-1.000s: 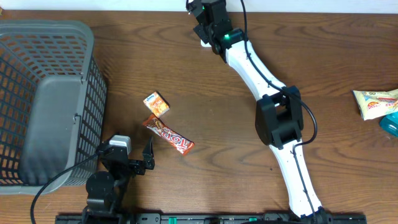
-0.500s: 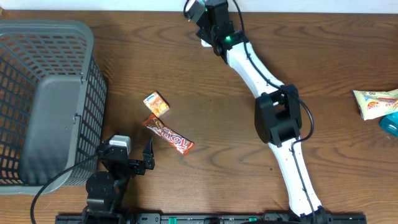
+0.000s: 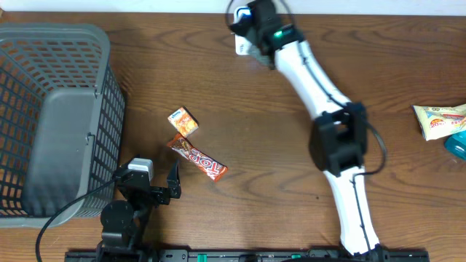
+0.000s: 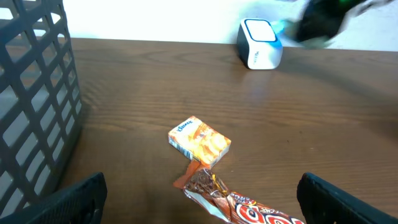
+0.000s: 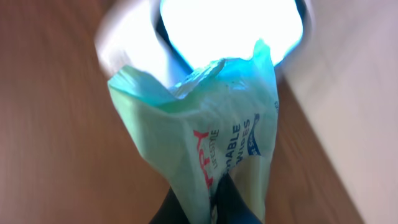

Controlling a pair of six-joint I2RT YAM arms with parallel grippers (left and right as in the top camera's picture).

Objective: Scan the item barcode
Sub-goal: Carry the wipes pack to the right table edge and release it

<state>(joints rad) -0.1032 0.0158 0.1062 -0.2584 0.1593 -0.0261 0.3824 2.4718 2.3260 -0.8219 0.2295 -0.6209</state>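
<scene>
right claw (image 5: 208, 200) grasping wipes packet (image 5: 214, 124) | scanner (image 5: 230, 25) just ahead of it | left claw (image 4: 202, 199) released | candy bar (image 4: 249, 211), small box (image 4: 200, 141) ahead

Your overhead view looks straight down on the whole worktop (image 3: 255, 145). Your left wrist view sits low, facing across it to the far scanner (image 4: 260, 43), which overhead shares. Your right wrist view is very close on a wipes pack (image 5: 211, 137).

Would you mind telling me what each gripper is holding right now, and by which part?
The right gripper pinches a green wipes packet by one end, its far end up at the scanner. The left gripper is open and holds nothing.
</scene>
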